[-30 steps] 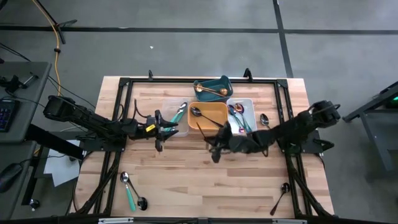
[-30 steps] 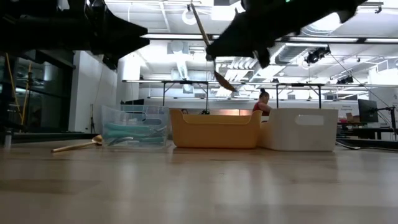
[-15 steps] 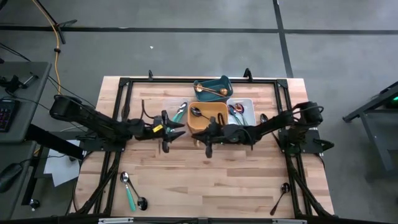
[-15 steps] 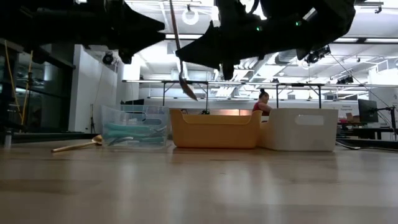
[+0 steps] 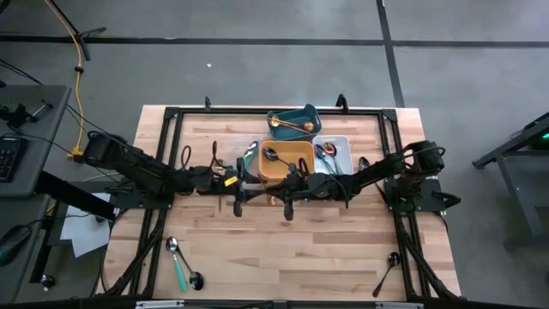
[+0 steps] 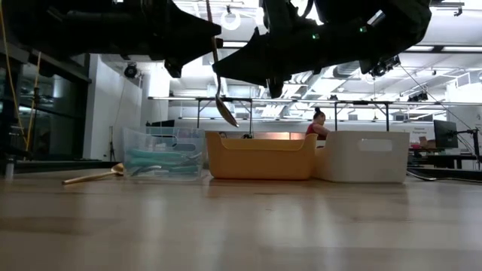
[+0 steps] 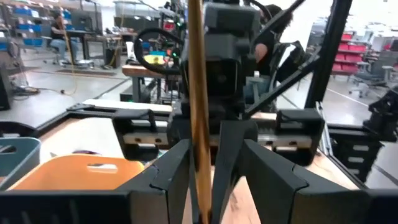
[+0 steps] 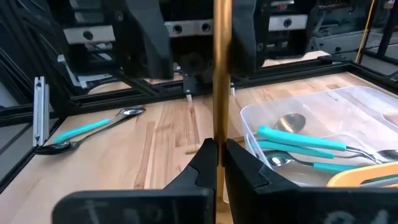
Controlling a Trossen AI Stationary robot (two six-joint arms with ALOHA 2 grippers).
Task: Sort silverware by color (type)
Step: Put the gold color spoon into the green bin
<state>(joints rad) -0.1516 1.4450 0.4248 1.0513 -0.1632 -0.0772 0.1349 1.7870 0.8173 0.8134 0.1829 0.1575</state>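
Wooden tabletop [image 5: 326,249], framed by black rails, carries the work area; go left to right across the high view. At 7 o'clock, loose silverware remains unsorted: a teal-handled spoon [image 5: 178,270] with a dark spoon just beside it. The left gripper [image 5: 239,190] sits near centre, jaws partly open to either side of the gold spoon [image 6: 218,71], not visibly clamped. The right gripper [image 5: 286,190] faces it from the 3 o'clock side, shut tight on that spoon's handle. The spoon hangs upright, bowl down, above the table and just in front of the trays; it is slim, shiny and brass-coloured. At 12 o'clock, the clear tray [image 8: 348,118] holds teal-handled pieces, the orange tray [image 5: 302,154] one dark spoon, the teal tray [image 5: 292,114] two gold pieces, the white tray [image 5: 343,144] several utensils. A black spoon [image 5: 387,268] lies at 5 o'clock. Judgement: sorting is roughly half done; a handover appears underway.
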